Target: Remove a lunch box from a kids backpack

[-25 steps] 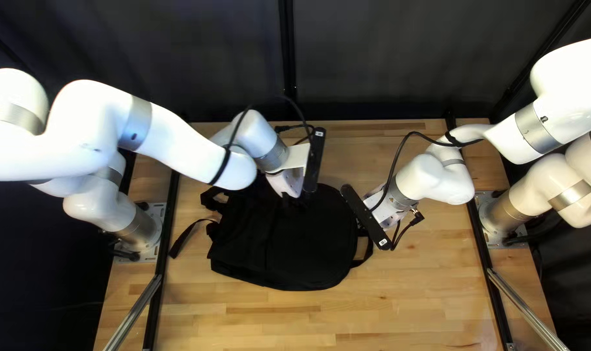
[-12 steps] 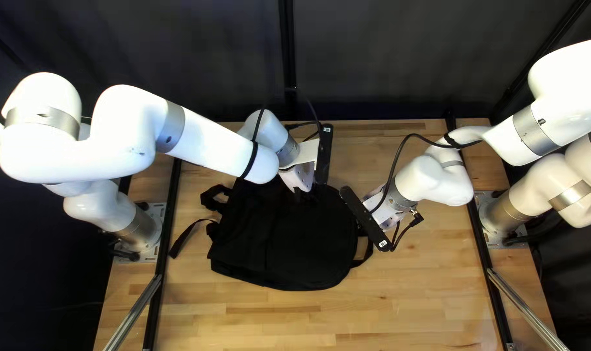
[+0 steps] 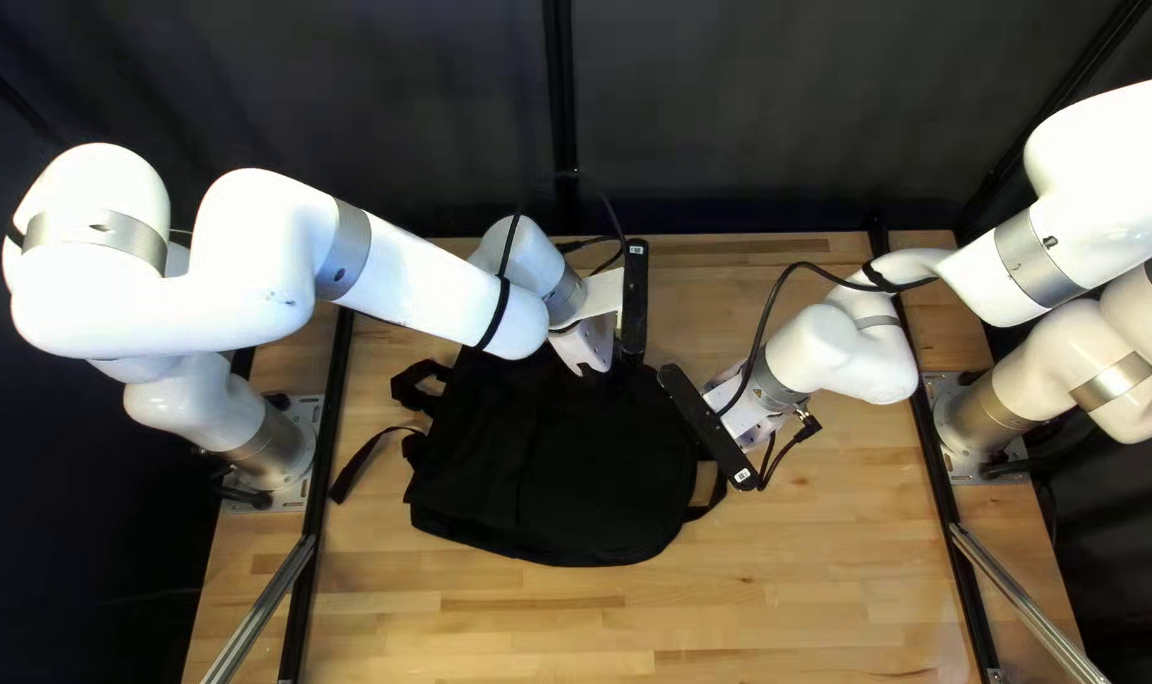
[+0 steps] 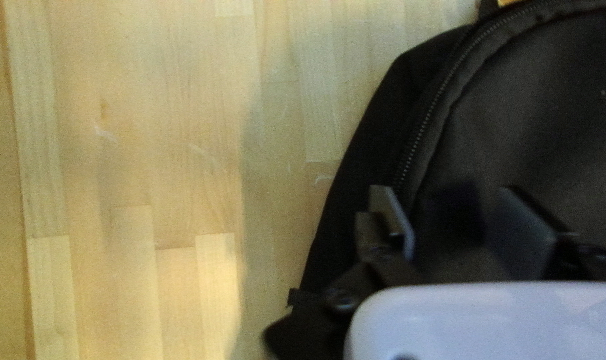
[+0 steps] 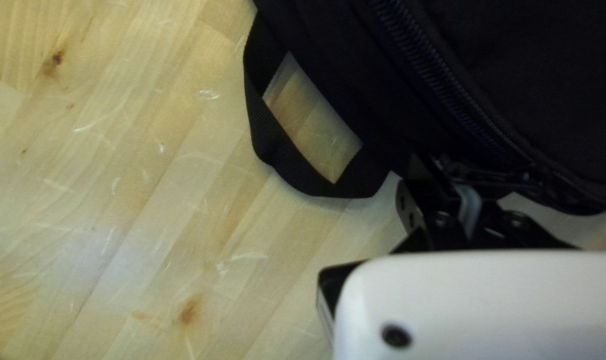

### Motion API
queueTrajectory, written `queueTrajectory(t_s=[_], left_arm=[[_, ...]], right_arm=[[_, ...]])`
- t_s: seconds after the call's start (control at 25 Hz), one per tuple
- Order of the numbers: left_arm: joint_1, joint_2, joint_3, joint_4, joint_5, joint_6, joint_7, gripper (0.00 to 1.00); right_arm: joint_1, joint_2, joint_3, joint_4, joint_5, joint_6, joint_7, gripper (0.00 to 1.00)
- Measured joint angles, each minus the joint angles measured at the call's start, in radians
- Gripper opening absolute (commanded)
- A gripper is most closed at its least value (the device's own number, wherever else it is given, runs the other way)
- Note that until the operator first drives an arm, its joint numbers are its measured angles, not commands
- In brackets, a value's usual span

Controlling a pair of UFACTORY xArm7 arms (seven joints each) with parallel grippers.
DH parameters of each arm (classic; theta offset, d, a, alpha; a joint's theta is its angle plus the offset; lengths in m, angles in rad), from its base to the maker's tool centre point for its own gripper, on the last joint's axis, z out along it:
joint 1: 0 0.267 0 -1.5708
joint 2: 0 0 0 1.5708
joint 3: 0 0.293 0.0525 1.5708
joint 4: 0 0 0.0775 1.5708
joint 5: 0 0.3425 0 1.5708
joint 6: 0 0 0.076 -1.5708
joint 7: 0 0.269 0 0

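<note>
Top left view: the black backpack (image 3: 588,488) lies flat at the centre of the frame on the wooden desk (image 3: 791,576). The left gripper (image 3: 585,345) is over its upper edge, closing; contact with the cloth cannot be determined. The right gripper (image 3: 743,403), right of centre, meets the backpack's edge beside a zipper (image 5: 449,80), near a strap loop (image 5: 286,157); whether it is clenched cannot be told.

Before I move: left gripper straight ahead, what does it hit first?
Likely the black backpack, on the panel just inside its curved zipper; the left gripper is closing over it, remaining gap unclear.
</note>
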Motion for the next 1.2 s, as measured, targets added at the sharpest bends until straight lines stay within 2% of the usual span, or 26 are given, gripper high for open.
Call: queueTrajectory(t_s=[0.32,0.8,1.2], left_arm=[[-0.025,-0.001,0.043,0.022,0.125,0.023,-0.172,0.0],[-0.023,0.0,0.085,0.048,0.199,0.066,-0.269,0.0],[-0.013,0.008,0.114,0.047,0.221,0.06,-0.317,0.0]], right_arm=[[0.002,-0.005,0.005,0.004,-0.006,0.009,0.008,0.0],[0.001,-0.021,0.03,0.019,-0.066,0.036,0.075,0.0],[0.036,0.057,0.057,0.076,0.094,0.024,-0.036,0.0]])
